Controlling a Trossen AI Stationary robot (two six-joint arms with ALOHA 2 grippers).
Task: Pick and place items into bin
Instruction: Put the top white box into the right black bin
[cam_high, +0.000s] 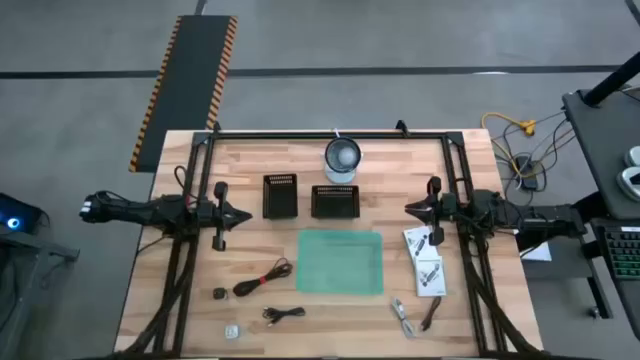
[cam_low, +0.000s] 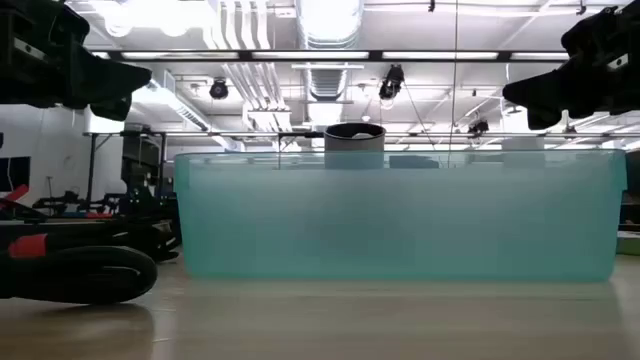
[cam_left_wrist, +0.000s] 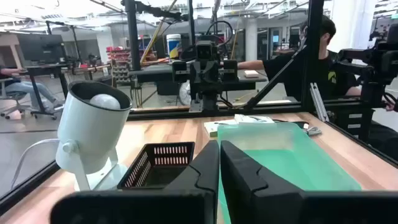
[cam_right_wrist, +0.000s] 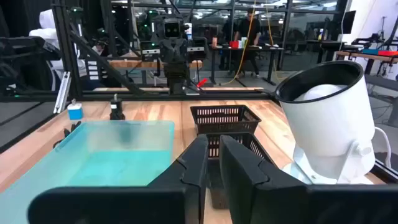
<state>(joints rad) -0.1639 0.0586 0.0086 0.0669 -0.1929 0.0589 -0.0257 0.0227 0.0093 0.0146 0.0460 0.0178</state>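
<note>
A translucent green bin (cam_high: 341, 262) stands at the table's middle; it also shows in the low view (cam_low: 400, 215). Two white printed cards (cam_high: 426, 262) lie to its right. Two thin black coiled cables (cam_high: 262, 278) (cam_high: 285, 314) lie to its left and near left. A tiny black piece (cam_high: 219, 293) and a white piece (cam_high: 232, 331) lie at the near left. A whitish short cable (cam_high: 403, 318) lies at the near right. My left gripper (cam_high: 235, 215) hangs shut and empty left of the bin. My right gripper (cam_high: 415, 208) hangs shut and empty right of it.
Two black mesh baskets (cam_high: 280, 196) (cam_high: 335, 202) and a white lamp (cam_high: 342, 160) stand behind the bin. A black frame (cam_high: 330, 135) runs along the table's far and side edges. A person (cam_left_wrist: 317, 50) sits beyond the table's right side.
</note>
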